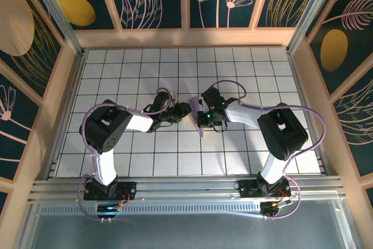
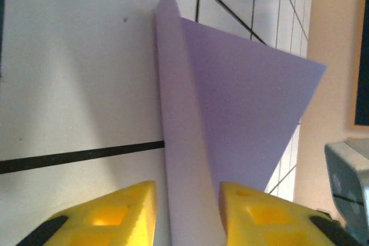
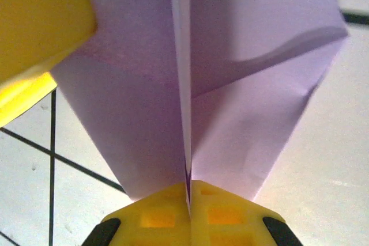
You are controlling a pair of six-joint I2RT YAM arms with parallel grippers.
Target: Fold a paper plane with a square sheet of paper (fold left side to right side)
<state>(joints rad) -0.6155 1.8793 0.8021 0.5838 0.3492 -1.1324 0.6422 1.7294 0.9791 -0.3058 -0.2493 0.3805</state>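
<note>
My right fingers (image 3: 155, 214) pinch the centre crease of the thin lavender paper plane (image 3: 127, 96) above the white gridded desk (image 1: 175, 155), left fingers (image 2: 109, 220) parted astride a flap; final shaping, I judge, and next the left gripper draws away.

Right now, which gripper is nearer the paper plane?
Right. The right gripper has its jaws shut on the centre crease of the paper plane, so it touches it. The left gripper straddles one edge with its jaws open, and the paper in the gap is not clamped.
</note>
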